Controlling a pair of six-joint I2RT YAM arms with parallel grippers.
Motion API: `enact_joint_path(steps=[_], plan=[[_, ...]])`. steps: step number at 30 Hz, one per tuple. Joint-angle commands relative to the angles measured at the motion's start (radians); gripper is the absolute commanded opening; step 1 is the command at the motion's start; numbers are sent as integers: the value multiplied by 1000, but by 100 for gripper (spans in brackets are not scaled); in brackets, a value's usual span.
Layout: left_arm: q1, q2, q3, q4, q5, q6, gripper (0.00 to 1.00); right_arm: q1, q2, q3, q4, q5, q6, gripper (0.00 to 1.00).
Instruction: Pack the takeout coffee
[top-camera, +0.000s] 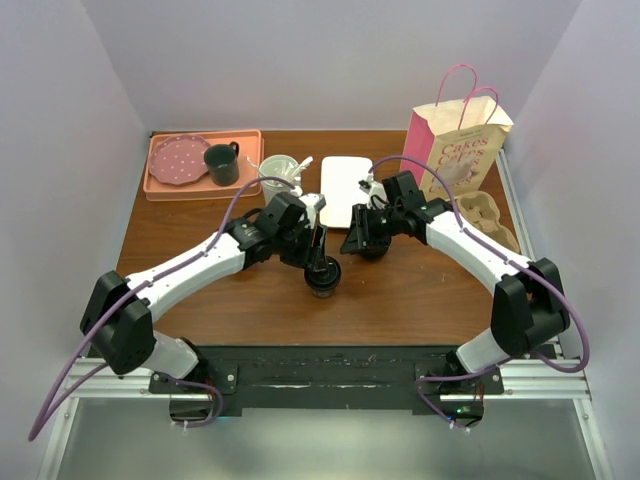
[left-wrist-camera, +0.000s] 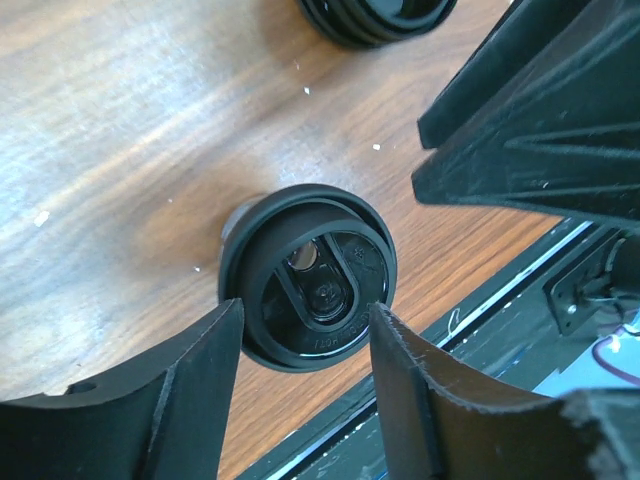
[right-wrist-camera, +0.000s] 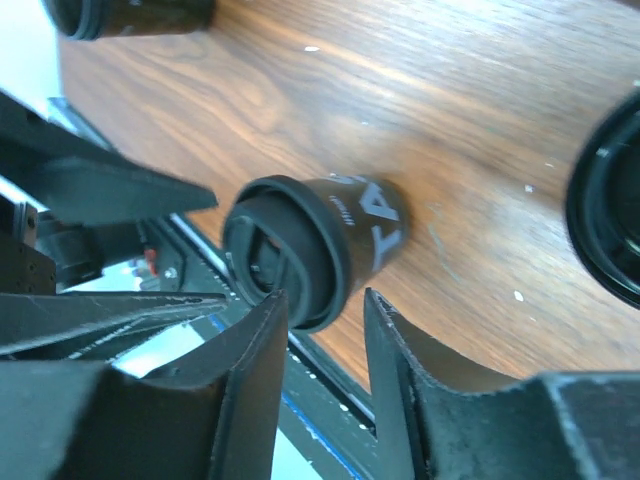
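Note:
A black takeout coffee cup (top-camera: 322, 276) with a black lid stands upright on the wooden table between the two arms. From the left wrist I look down on its lid (left-wrist-camera: 308, 278). My left gripper (left-wrist-camera: 305, 320) hangs open just over it, one fingertip at each side of the lid rim, gripping nothing. My right gripper (right-wrist-camera: 325, 300) is open too. Its tips sit just short of the same cup (right-wrist-camera: 318, 248), which has white letters on its side. In the top view the left gripper (top-camera: 316, 250) and right gripper (top-camera: 352, 243) nearly meet above the cup.
A pink-handled paper bag (top-camera: 455, 148) stands at the back right, with a cardboard cup carrier (top-camera: 490, 222) in front of it. Other black lidded cups show at the wrist views' edges (left-wrist-camera: 375, 20) (right-wrist-camera: 610, 205). A white tray (top-camera: 345, 188), a white cup (top-camera: 278, 175) and a pink tray (top-camera: 175, 185) with a green mug lie behind.

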Motion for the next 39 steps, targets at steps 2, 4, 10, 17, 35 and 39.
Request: enact_joint_path(steps=[2,4,10,17,35,39], plan=[[-20,25,32,10,-22,4,57,2,-35,-3,-9,43,-13,36],[-21,45,29,12,-15,4,56,3,-37,-21,15,43,-7,35],[-23,78,-10,33,-12,4,56,5,-9,-52,63,29,-15,34],[-23,85,-28,58,-3,35,57,5,59,21,28,-34,-81,34],[-27,-82,17,-19,40,-69,68,5,-99,-55,-28,29,-65,34],[-30,-134,-72,-4,54,-157,70,3,-109,-51,-54,54,-90,35]])
